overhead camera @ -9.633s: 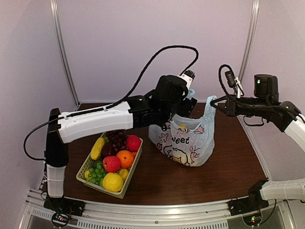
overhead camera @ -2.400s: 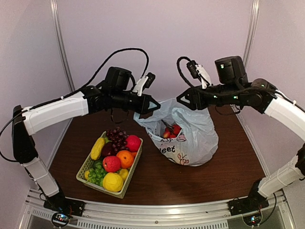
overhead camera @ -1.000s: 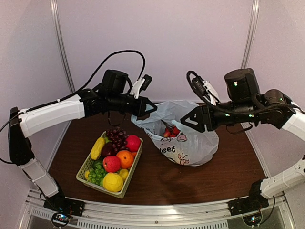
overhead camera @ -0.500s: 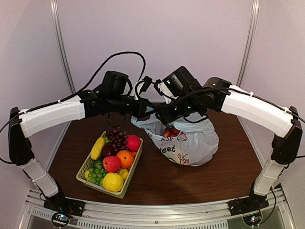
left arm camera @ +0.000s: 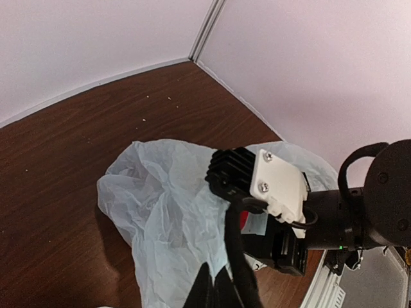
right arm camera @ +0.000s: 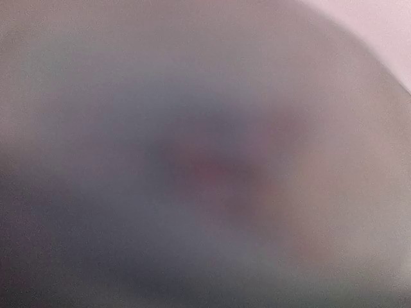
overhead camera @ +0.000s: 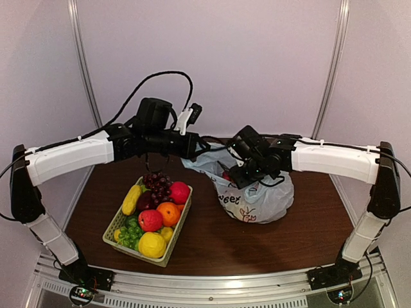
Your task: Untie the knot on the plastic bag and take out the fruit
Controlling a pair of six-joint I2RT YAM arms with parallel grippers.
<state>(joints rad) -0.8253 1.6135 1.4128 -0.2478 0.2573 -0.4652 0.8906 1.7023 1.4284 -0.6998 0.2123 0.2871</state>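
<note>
The pale blue plastic bag (overhead camera: pixel 260 200) sits at mid-table with its mouth held up. My left gripper (overhead camera: pixel 204 146) is shut on the bag's left edge (left arm camera: pixel 192 244) and pinches the film between its fingertips. My right gripper (overhead camera: pixel 235 177) reaches down into the open mouth, its fingers hidden by the film. A patch of red fruit (left arm camera: pixel 243 219) shows inside, just under the right wrist's white camera mount (left arm camera: pixel 277 185). The right wrist view is a grey-red blur. The knot is not in view.
A green basket (overhead camera: pixel 173 247) of fruit stands at the front left: grapes, apples, an orange, yellow pieces. Pale walls close the back and both sides. Both arms cross above the table's middle.
My right arm has swung left from the bag's right side and dipped its gripper into the bag's mouth. The left gripper has closed on the bag's edge.
</note>
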